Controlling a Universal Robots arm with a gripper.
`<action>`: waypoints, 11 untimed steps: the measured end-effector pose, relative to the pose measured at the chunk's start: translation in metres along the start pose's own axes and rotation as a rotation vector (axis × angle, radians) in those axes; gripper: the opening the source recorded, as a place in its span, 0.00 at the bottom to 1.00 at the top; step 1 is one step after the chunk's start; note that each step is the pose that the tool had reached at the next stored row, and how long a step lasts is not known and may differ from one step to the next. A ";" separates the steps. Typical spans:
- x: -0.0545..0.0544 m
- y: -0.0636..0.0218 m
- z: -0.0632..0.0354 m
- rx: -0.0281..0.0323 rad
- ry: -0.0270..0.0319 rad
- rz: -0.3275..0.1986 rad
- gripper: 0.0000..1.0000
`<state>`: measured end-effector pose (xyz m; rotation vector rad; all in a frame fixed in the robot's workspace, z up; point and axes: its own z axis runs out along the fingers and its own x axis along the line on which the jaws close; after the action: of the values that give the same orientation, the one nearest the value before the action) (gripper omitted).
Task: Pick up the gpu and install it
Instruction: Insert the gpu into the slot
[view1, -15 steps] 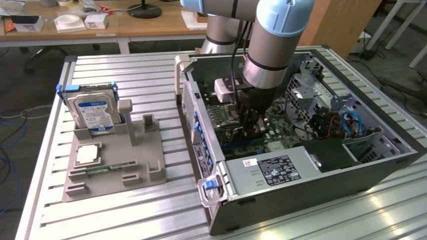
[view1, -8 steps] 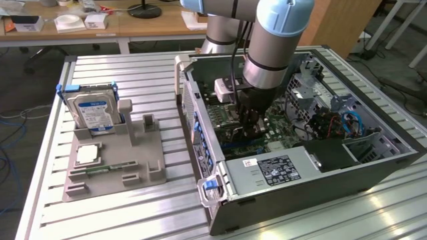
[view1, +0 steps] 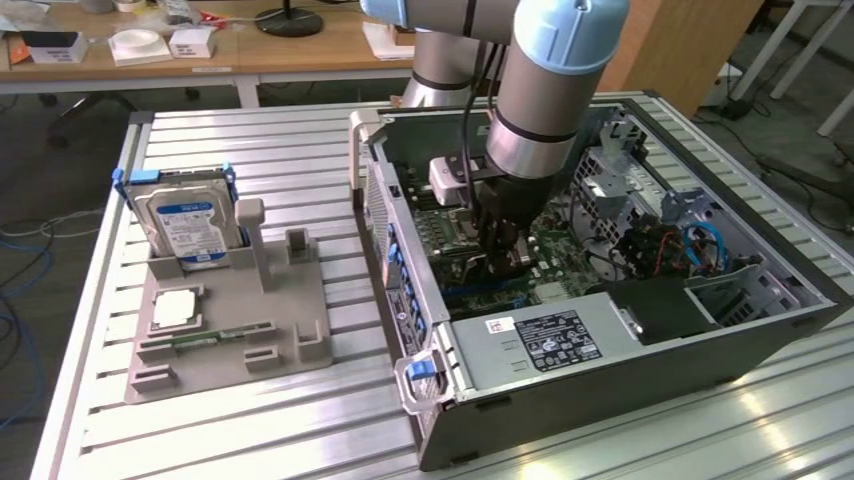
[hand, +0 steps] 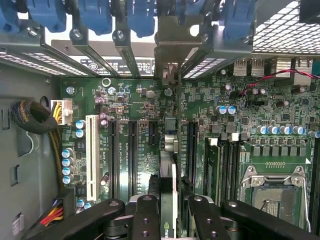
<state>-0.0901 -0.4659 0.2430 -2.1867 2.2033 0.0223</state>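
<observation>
Slatted table (view1: 267, 140), open computer case (view1: 601, 390), claw (hand: 170, 212) clamped on gpu (hand: 168, 175) edge-on over motherboard (hand: 125, 100)

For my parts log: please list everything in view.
table: one, silver, under all.
case: one, dark grey, open, on table.
motherboard: one, green, inside case.
tray: one, grey, beside case.
hard drive: one, silver, upright in tray.
cpu: one, silver, in tray.
memory stick: one, green, in tray.
desk: one, wooden, behind table.
gpu: one, dark, edge-on over motherboard.
arm: one, grey and blue, over case.
end effector: one, black, shut on gpu.
</observation>
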 end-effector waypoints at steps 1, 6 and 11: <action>0.000 0.0000 0.0000 0.0000 0.0001 0.000 0.27; 0.000 0.0000 0.0024 -0.0001 0.0006 0.000 0.27; 0.000 0.0000 0.0046 0.0000 0.0001 0.000 0.27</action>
<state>-0.0901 -0.4660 0.2384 -2.1869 2.2032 0.0222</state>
